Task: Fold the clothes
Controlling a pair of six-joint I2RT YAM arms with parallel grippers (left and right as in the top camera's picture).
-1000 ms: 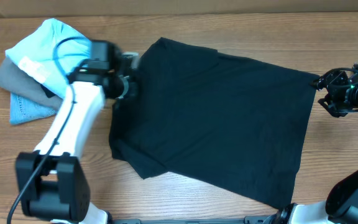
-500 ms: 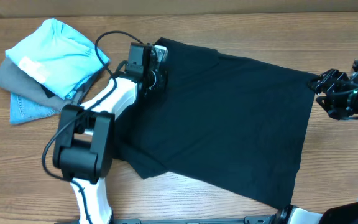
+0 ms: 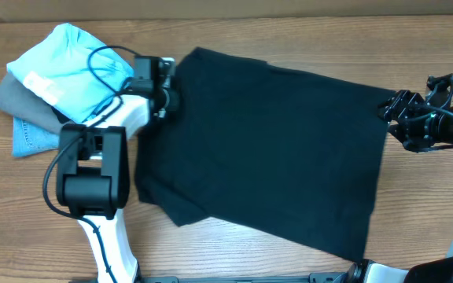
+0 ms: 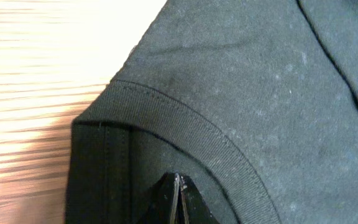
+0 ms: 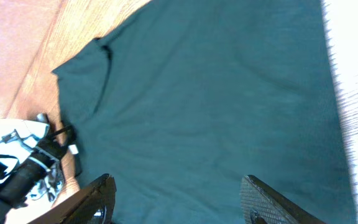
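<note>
The clothes [image 3: 274, 149], a plain black T-shirt, lie spread flat across the middle of the table. My left gripper [image 3: 168, 98] sits at the shirt's upper left edge. In the left wrist view its jaws [image 4: 178, 183] are shut, pinching the black fabric [image 4: 260, 93] just inside the ribbed collar band [image 4: 185, 118]. My right gripper [image 3: 390, 110] hovers at the shirt's upper right corner. It stands open in the right wrist view [image 5: 179, 202], with the dark cloth [image 5: 216, 93] below and nothing between the fingers.
A light blue shirt [image 3: 69, 67] lies on a grey garment [image 3: 14, 98] and a denim piece [image 3: 34, 140] at the far left. The left arm's base [image 3: 151, 277] stands by the shirt's lower left. Bare wood runs along the front edge.
The left gripper reached onto the shirt, shut, then drew back left. The whole shirt shifted left with it. The right gripper followed the right edge leftward, still open.
</note>
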